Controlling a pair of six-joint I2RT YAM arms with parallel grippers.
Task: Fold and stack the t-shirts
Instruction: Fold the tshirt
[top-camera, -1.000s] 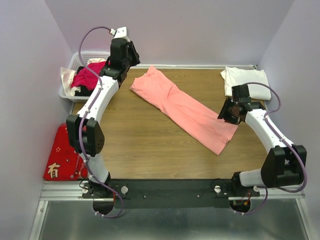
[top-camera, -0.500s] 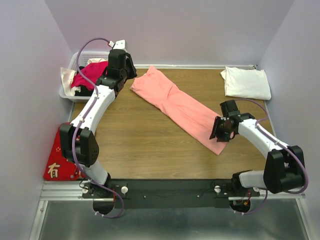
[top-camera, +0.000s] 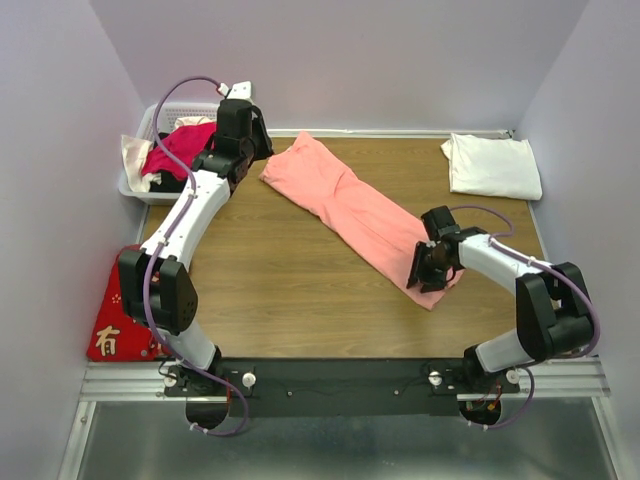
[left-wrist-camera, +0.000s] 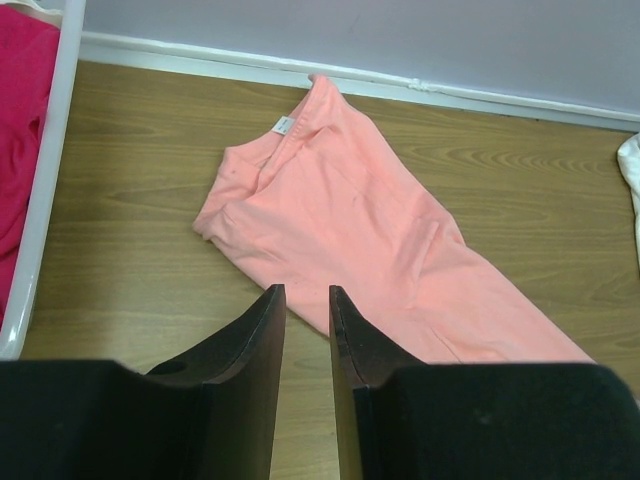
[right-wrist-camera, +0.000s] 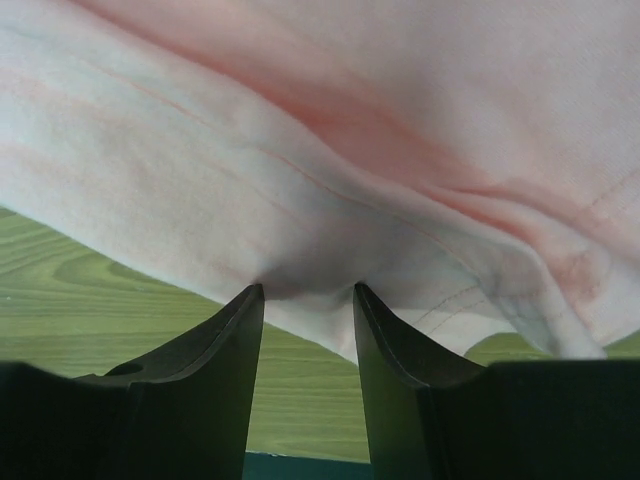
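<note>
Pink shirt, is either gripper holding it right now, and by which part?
Nothing is gripped yet. The right gripper straddles the edge of the pink shirt near its hem corner, fingers apart; the left gripper holds nothing.

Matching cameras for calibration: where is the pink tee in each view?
Top external: pink tee lies diagonally, far left to near right.
Left wrist: pink tee mid-frame, collar toward the far wall.
Right wrist: pink tee fills the upper frame.
Shared landmark: wood-grain table.
</note>
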